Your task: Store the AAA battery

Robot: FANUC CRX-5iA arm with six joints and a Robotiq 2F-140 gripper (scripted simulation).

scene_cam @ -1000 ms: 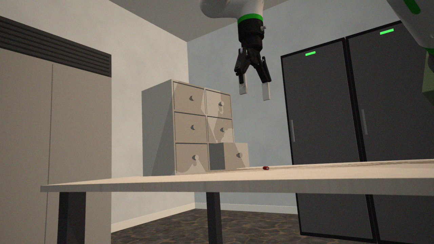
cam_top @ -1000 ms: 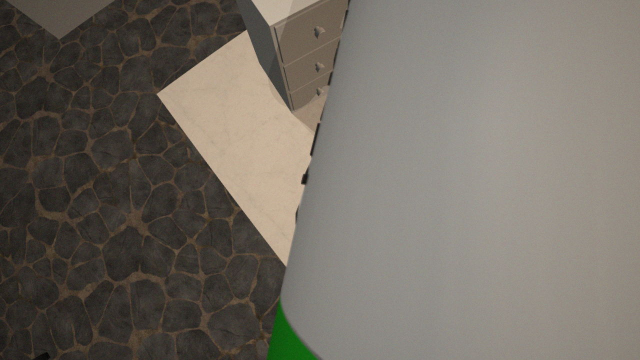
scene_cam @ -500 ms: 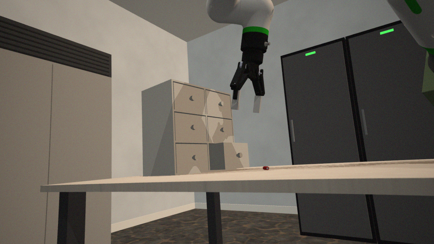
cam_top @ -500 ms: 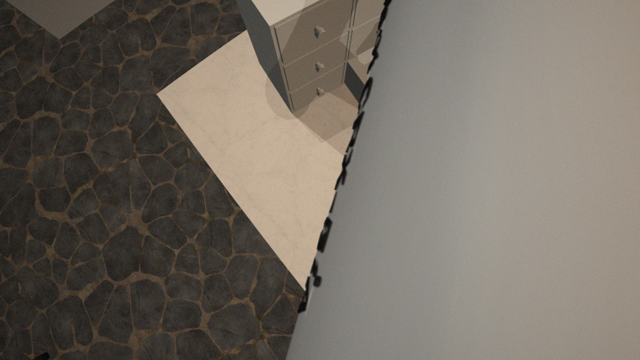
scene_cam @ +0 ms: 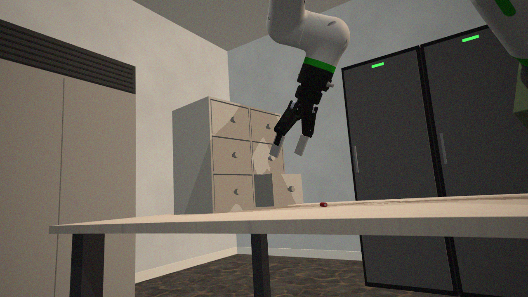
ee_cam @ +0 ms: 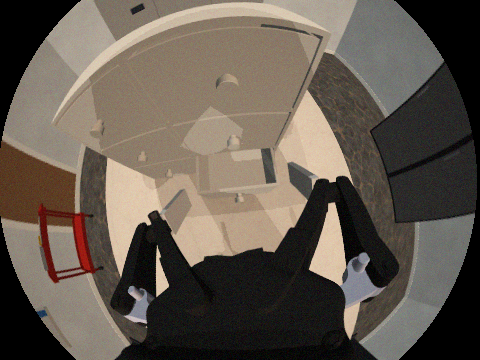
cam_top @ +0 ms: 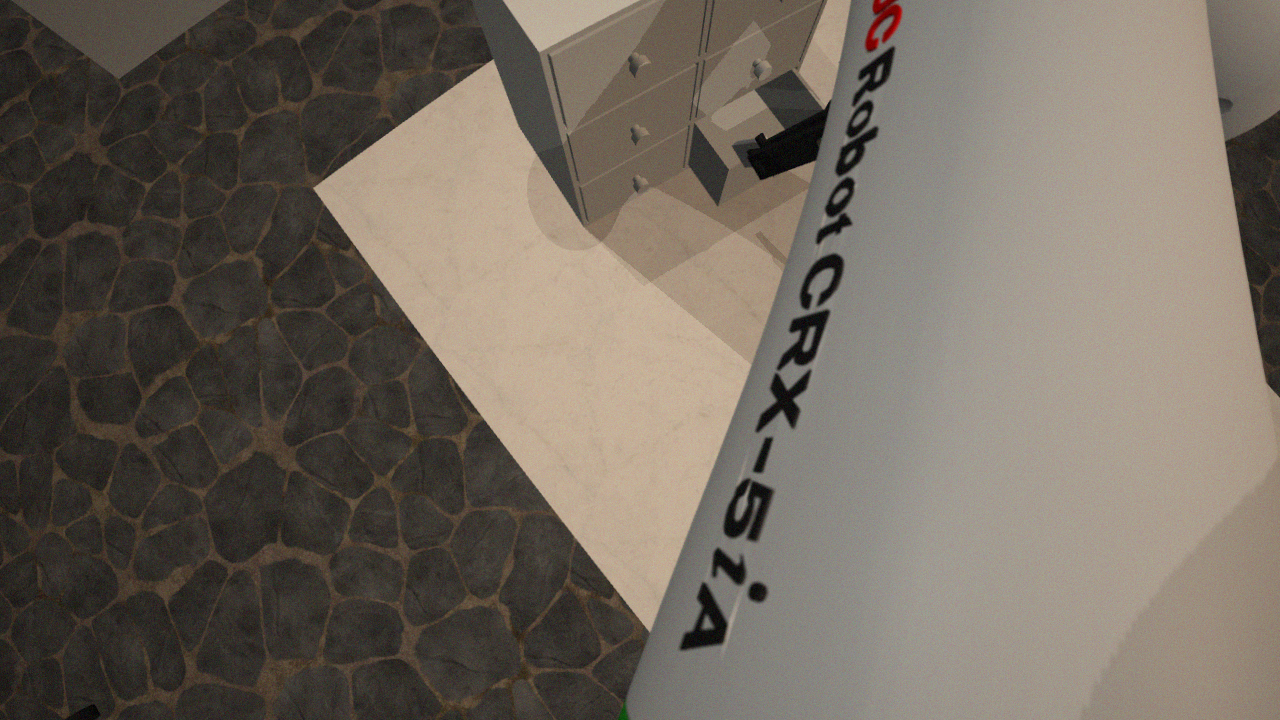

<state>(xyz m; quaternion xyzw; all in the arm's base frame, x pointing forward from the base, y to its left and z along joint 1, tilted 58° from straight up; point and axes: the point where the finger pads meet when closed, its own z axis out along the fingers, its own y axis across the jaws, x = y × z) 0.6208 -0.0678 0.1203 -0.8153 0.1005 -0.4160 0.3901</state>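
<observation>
The small beige chest (scene_cam: 228, 155) with six knobbed drawers stands on the table; it also shows in the top view (cam_top: 666, 98) and in the wrist view (ee_cam: 200, 100). Its bottom right drawer (scene_cam: 282, 189) is pulled partly out; I cannot see its contents. A small red AAA battery (scene_cam: 323, 203) lies on the table just right of that drawer. My gripper (scene_cam: 288, 148) is open and empty, tilted toward the chest front, level with the middle right drawer and above the open drawer. In the wrist view the fingers straddle the open drawer (ee_cam: 239, 174).
The white arm link (cam_top: 984, 376) hides the right half of the top view. Dark cabinets (scene_cam: 435, 147) stand behind the table. A red frame (ee_cam: 63, 243) stands off the table in the wrist view.
</observation>
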